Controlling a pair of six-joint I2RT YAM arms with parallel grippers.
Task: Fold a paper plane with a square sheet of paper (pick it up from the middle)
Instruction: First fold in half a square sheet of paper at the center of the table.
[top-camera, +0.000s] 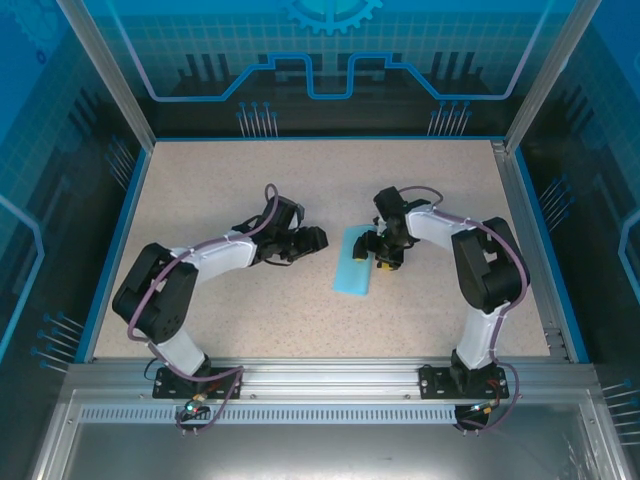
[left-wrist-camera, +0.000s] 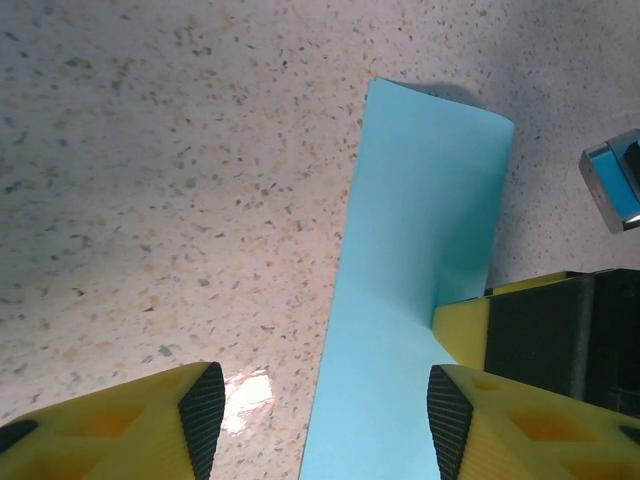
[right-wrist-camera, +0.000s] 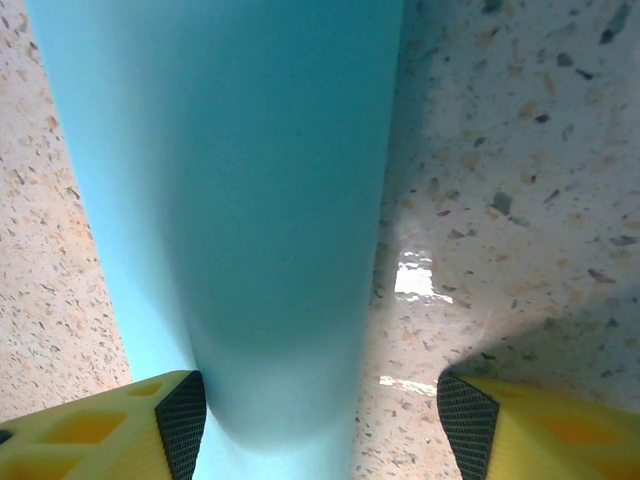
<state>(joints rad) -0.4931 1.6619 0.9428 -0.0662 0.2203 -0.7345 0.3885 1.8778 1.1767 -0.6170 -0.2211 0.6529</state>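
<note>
1 paper sheet (top-camera: 354, 262); 2 open: L end effector (left-wrist-camera: 318, 415), R end effector (right-wrist-camera: 322, 415).

Blue paper (left-wrist-camera: 420, 220) between right pincer tips

I count one blue sheet of paper (top-camera: 353, 265), one speckled table (top-camera: 300, 180), and my two grippers, left gripper (top-camera: 318, 240) and right gripper (top-camera: 377, 252).

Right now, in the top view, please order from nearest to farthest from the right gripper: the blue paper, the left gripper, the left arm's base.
1. The blue paper, directly beside the right gripper, on its left.
2. The left gripper, further left, past the paper.
3. The left arm's base, at the near left edge.
</note>
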